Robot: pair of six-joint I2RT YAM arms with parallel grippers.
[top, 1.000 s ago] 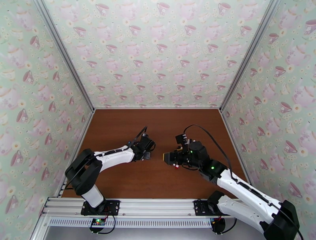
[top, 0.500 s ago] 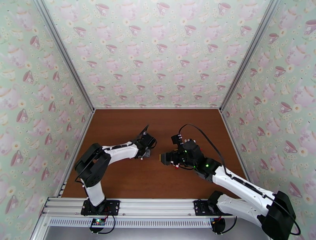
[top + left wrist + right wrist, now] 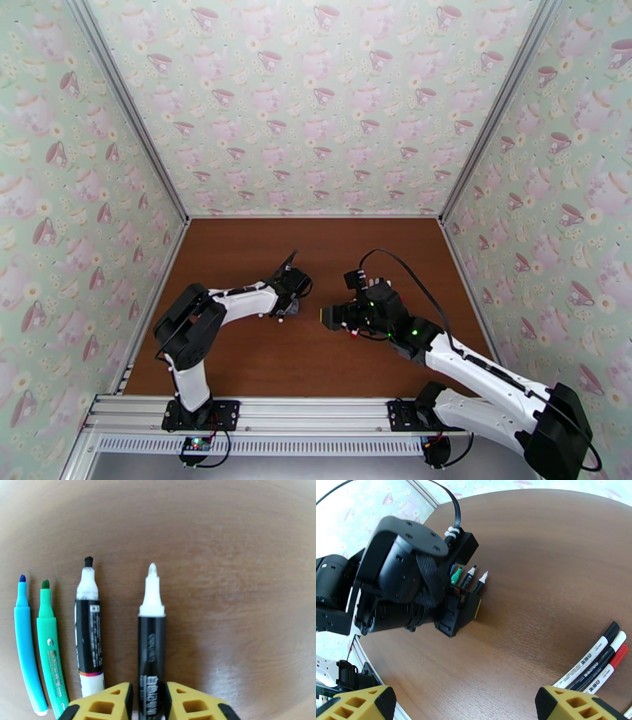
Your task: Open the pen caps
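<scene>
In the overhead view, the left gripper (image 3: 291, 306) and right gripper (image 3: 330, 317) sit near each other over the middle of the table (image 3: 237, 355). My first worry is the two wrists bumping if either one swings across without lifting clear. The pens are too small to make out from up there.

Left wrist cam: the left gripper's yellow fingers (image 3: 104, 703) are pinched on a white-nibbed marker (image 3: 151, 638) with its nib bare. It lies in line just beside a black-tipped marker (image 3: 89, 638), a green pen (image 3: 49, 645) and a blue pen (image 3: 24, 645), all of them uncapped. If the jaws let go while it's tilted, I'd expect it to roll into its neighbour or smear ink on the wood.

Right wrist cam: the right gripper (image 3: 466, 697) is spread wide with nothing in it. Three markers lie touching at the lower right, with a black cap (image 3: 611, 629) and a red cap (image 3: 620, 656) on the outer two. The middle one's end looks white, and I can't tell if that's a cap. Packed that tight, a grab at one could easily shove the others, or land on a barrel instead of the stubby cap.
</scene>
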